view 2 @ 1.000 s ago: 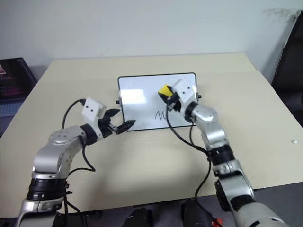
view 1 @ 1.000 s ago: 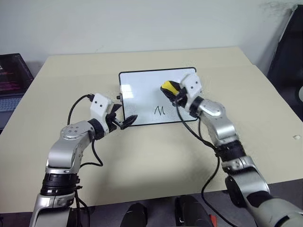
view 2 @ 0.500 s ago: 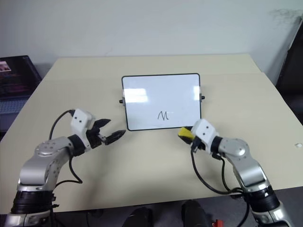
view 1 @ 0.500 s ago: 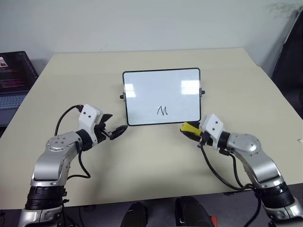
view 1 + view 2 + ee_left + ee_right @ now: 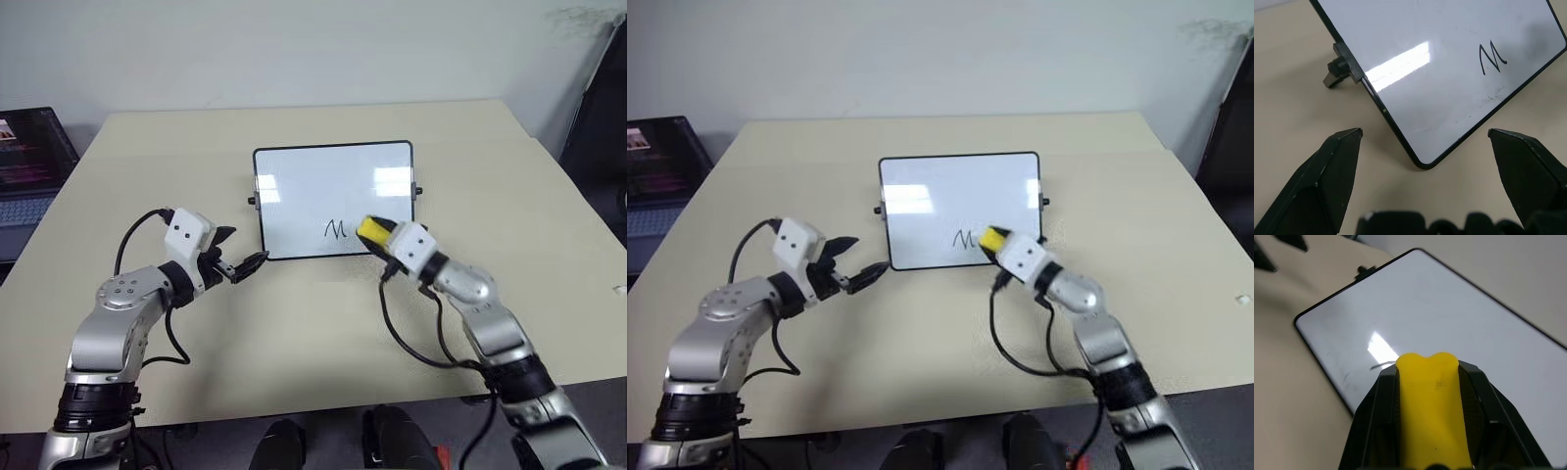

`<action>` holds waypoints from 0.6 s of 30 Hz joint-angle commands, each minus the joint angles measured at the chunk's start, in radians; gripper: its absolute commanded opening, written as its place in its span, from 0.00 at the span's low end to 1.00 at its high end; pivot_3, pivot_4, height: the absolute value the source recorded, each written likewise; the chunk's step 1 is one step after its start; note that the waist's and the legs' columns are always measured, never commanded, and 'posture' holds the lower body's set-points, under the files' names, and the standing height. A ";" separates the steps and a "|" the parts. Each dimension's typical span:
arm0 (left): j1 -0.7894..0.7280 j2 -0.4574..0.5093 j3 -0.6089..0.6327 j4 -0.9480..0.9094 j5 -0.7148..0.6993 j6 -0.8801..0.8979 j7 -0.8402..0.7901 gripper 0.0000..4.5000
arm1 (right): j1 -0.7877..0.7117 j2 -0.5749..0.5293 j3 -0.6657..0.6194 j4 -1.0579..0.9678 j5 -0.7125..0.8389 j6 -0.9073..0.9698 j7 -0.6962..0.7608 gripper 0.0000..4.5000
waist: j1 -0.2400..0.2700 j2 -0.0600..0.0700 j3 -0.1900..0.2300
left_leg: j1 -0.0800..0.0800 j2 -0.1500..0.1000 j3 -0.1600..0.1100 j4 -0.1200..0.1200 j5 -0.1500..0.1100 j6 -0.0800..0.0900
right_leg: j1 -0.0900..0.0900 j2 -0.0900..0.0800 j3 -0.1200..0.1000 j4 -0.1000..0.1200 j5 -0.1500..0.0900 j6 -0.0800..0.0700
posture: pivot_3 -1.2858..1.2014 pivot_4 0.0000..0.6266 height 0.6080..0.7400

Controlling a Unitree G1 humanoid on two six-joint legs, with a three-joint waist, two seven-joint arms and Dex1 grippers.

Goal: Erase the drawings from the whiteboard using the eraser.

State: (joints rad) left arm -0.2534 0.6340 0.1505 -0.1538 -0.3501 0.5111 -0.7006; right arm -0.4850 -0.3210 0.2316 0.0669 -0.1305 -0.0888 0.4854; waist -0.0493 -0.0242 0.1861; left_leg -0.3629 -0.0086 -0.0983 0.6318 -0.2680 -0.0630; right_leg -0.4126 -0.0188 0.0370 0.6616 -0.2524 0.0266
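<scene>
So your right gripper [image 5: 375, 233] has swung back up onto the board since half a second ago, when it sat on the table off the near right corner; a second ago it was up near the middle of the board. It's pinching the eraser [image 5: 371, 230] tight between its fingers, and the yellow block sits over the board's near edge, just right of the M mark [image 5: 336, 229]. In the right wrist view you can see the eraser [image 5: 1433, 411] squeezed between the two black fingers [image 5: 1376, 426], pointing across the whiteboard [image 5: 1459, 323] with a bit of marker line poking out beside its tip. Of the drawings only that M-like zigzag shows on the board, low and near the middle; the rest of the white surface looks clean apart from glare. The whiteboard [image 5: 294, 186] stands propped up in the middle of the table [image 5: 294, 323], its little black knobs sticking out at both sides. Your left gripper [image 5: 245, 266] has barely budged, and it hangs just off the board's near left corner with its fingers spread wide, holding nothing. From the left wrist you see both fingertips [image 5: 1342, 147] flanking that rounded corner without touching it, with the M [image 5: 1492, 58] further along the board. Off the table's left edge a laptop [image 5: 24, 166] sits with its screen lit.
</scene>
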 commanded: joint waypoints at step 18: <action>-0.023 0.013 -0.026 -0.053 0.000 -0.008 -0.010 1.00 | -0.463 0.191 0.055 0.939 -0.152 -0.412 -0.195 0.28 | -0.008 0.000 0.000 | 0.000 0.000 0.000 -0.001 0.000 0.000 | -0.001 0.000 0.001 0.001 0.000 -0.001 | 0.52 0.24 1.00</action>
State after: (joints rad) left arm -0.2689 0.6341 0.1126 -0.1592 -0.3476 0.5138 -0.7095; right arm -0.9331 -0.1356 0.2712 0.9700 -0.2613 -0.4811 0.2918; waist -0.0575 -0.0242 0.1861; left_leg -0.3627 -0.0087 -0.0979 0.6308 -0.2683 -0.0630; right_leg -0.4132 -0.0190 0.0379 0.6630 -0.2520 0.0260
